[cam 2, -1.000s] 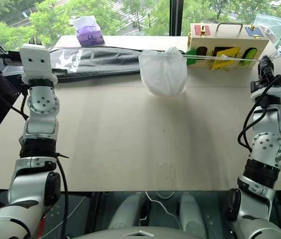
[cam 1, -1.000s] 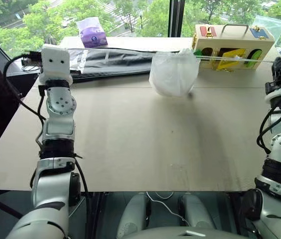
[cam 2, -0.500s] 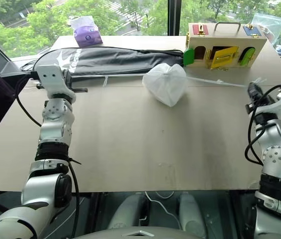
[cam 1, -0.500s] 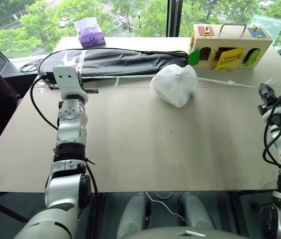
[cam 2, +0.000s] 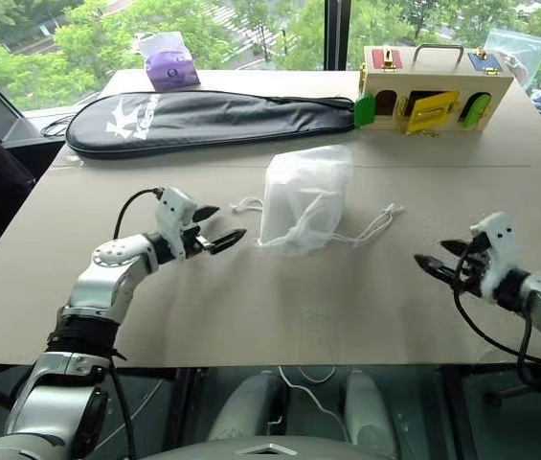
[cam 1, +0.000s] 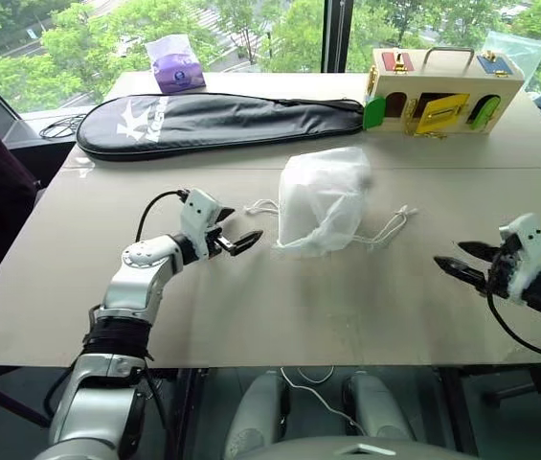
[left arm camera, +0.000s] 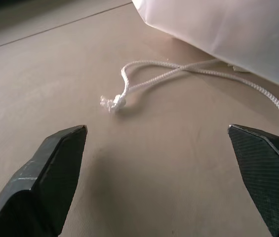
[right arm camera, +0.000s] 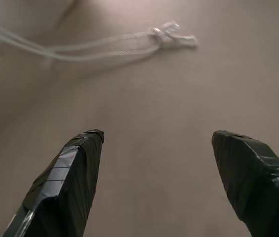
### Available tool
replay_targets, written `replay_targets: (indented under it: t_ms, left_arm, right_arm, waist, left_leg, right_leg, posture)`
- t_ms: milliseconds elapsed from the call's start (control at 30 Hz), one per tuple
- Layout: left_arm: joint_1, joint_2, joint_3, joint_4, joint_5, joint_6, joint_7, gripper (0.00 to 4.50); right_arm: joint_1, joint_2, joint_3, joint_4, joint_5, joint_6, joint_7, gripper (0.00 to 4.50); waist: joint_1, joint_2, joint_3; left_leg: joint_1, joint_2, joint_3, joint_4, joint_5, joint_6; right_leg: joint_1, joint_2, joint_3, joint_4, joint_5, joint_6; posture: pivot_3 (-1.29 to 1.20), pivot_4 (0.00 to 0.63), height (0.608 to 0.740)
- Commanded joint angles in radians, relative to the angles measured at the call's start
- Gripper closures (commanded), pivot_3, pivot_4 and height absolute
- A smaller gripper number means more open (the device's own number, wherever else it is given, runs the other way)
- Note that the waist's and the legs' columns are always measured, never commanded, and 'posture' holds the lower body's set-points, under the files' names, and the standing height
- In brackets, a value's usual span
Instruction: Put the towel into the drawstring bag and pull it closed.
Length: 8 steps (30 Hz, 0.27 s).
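The drawstring bag (cam 1: 323,196) lies on the table's middle, its gathered mouth turned towards the front edge. Its white cords trail loose on both sides: a knotted loop on the left (left arm camera: 113,102) and another on the right (right arm camera: 166,34). My left gripper (cam 1: 235,240) hovers low just left of the bag, open and empty, pointing at the left cord. My right gripper (cam 1: 462,261) is open and empty near the table's right front, a hand's width from the right cord. The towel is hidden.
A long black racket case (cam 1: 213,117) lies across the back. Behind it is a purple tissue pack (cam 1: 176,62). A wooden latch box (cam 1: 442,81) and a clear zip bag (cam 1: 519,48) stand at the back right. The bag with its cords lies between my grippers.
Both arms dropped from raised, spread positions to just above the table. Both grippers opened and let go of the taut cords. The bag settled onto the table, nearer to me.
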Motion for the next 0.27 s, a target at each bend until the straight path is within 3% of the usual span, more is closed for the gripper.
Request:
replay_targets:
  t_ms: [33,267]
  left_arm:
    - [0.046,0.031,0.036,-0.039,0.018,-0.058,-0.012,0.03]
    - [0.195,0.101,0.115,-0.117,0.003,-0.105,-0.047,0.03]
  right_arm:
    - [-0.009,0.043,-0.044,0.035,-0.008,-0.143,0.122,0.69]
    - [0.022,0.105,-0.046,0.043,-0.042,-0.237,0.209,0.69]
  waist:
    - [-0.002,0.0,0.0]
    - [0.002,0.0,0.0]
  left_leg:
    - [0.0,0.0,0.0,0.0,0.0,0.0]
    - [0.0,0.001,-0.001,-0.001,0.0,0.0]
  right_leg:
    - [0.0,0.0,0.0,0.0,0.0,0.0]
    - [0.0,-0.001,0.0,0.001,0.0,0.0]
  posture:
    - [0.0,0.15,0.74]
    - [0.0,0.15,0.74]
